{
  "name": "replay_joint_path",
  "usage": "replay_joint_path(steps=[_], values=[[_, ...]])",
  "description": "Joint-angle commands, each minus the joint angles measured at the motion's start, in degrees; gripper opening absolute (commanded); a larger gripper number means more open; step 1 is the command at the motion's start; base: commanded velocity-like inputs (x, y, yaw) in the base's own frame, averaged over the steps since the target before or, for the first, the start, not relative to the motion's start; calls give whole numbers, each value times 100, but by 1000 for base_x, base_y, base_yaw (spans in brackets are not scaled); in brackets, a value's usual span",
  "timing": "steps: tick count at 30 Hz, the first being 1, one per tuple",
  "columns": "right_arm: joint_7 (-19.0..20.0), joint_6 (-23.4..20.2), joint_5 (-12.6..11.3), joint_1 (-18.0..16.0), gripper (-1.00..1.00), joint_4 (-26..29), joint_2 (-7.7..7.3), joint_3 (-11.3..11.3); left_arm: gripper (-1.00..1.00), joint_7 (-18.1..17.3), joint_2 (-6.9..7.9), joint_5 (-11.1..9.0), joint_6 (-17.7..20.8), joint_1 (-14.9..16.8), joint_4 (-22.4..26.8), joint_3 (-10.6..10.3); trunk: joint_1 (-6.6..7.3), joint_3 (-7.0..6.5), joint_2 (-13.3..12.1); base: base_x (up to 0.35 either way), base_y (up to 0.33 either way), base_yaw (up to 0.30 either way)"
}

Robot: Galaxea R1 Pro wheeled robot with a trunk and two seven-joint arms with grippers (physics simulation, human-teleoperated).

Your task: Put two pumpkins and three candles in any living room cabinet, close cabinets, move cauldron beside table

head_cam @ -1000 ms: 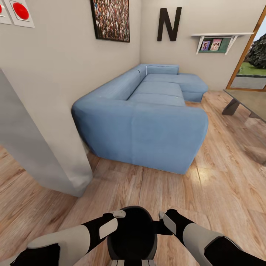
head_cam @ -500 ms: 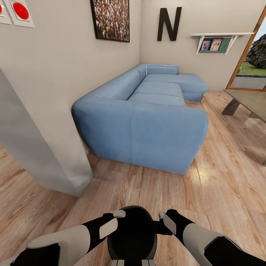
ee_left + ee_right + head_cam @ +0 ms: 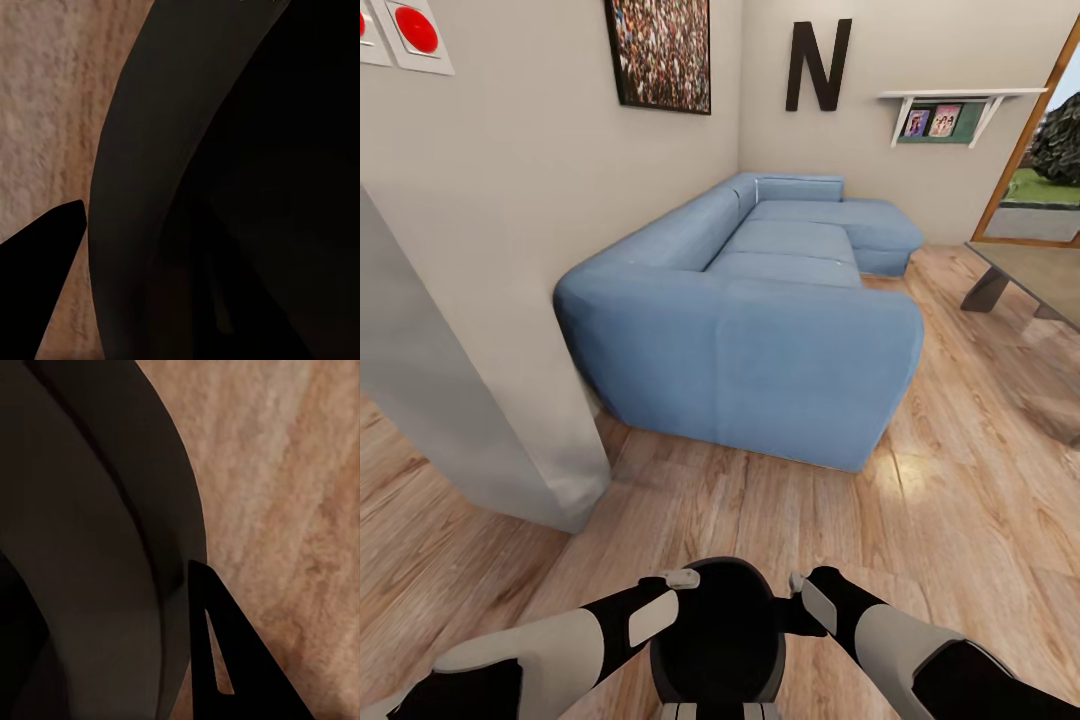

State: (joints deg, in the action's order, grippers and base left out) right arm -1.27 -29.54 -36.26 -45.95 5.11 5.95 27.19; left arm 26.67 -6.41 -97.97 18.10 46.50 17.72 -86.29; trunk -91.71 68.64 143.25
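Head view: round matte-black cauldron [image 3: 717, 630] between both arms, soft blue sofa [image 3: 760, 300] ahead.

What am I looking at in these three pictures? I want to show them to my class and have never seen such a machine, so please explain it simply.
It is a simulated wheeled robot with two arms. The large picture comes from a camera on its head, looking down over both arms. Between them the left gripper and the right gripper carry a round black cauldron, one at each side of its rim. Ahead stand a blue sofa on a wood plank floor and, at the right edge, the corner of a low table. The two dark pictures come from cameras near each gripper: both show the cauldron's curved wall close up, with floor behind. How tightly the fingers close cannot be made out.
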Motion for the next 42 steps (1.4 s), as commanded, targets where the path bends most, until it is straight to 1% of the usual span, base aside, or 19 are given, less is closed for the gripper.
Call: replay_joint_path(steps=[1,10,11,12,13,18,30,42], values=[[-1,2,54,-2,-100,-1,32,-92,-100,5,-19,14,13,0,-5,-2,0,-1,0,0,0,0],[-16,1,66,-2,-100,-1,12,-85,-100,5,-19,14,6,0,-7,-2,0,-1,0,0,0,0],[-15,1,66,-2,-100,-1,9,-88,-100,5,-19,14,-27,0,-6,-2,0,-1,0,0,0,0],[-13,1,66,-2,-100,-1,8,-89,-100,5,-19,14,-196,0,-5,-2,0,-1,0,0,0,0],[-13,1,66,-2,-100,-1,13,-90,-100,5,-19,14,-216,0,-5,-2,0,-1,0,0,-71,0],[-13,1,66,-2,-100,-1,20,-88,-100,5,-19,14,-235,0,-5,-3,0,-1,0,0,-157,0],[-13,1,66,-2,-100,-1,29,-82,-100,5,-19,14,-236,0,-5,-2,0,-1,0,0,-17,0],[-13,1,66,-2,-100,-1,30,-82,-100,5,-19,14,-236,0,-5,-4,0,-1,0,0,-273,0]])
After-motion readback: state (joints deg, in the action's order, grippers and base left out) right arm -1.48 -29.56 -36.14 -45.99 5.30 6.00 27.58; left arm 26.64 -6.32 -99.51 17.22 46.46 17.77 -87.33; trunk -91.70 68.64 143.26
